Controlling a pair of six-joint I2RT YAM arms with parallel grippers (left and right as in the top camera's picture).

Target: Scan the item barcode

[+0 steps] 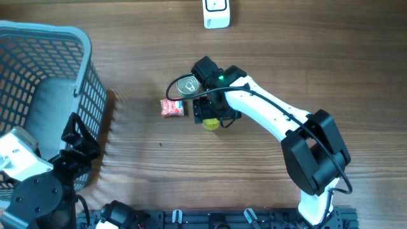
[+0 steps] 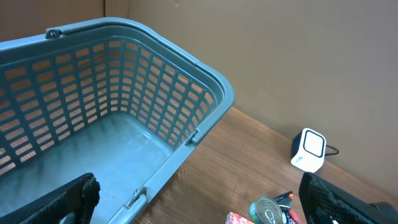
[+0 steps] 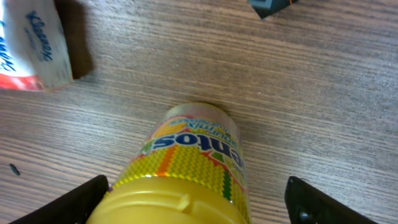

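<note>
Directly under the right gripper lies the bottle, a yellow plastic sweets tub upright on the wood-grain table, lid nearest the camera. The 2 fingers stand spread, 1 each side, not pinching. It looks light, stiff and smooth, and likely to tip, so grip across the labelled body. Beyond are a soft tissue pack, a tin can and a white scanner. The left gripper gapes over the mesh basket.

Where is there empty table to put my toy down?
Bare wood lies between the basket and the red packet, along the front edge below the packet, and right of the white scanner at the back. The middle is crowded: can, packet, yellow bottle and the right end effector sit close together.
</note>
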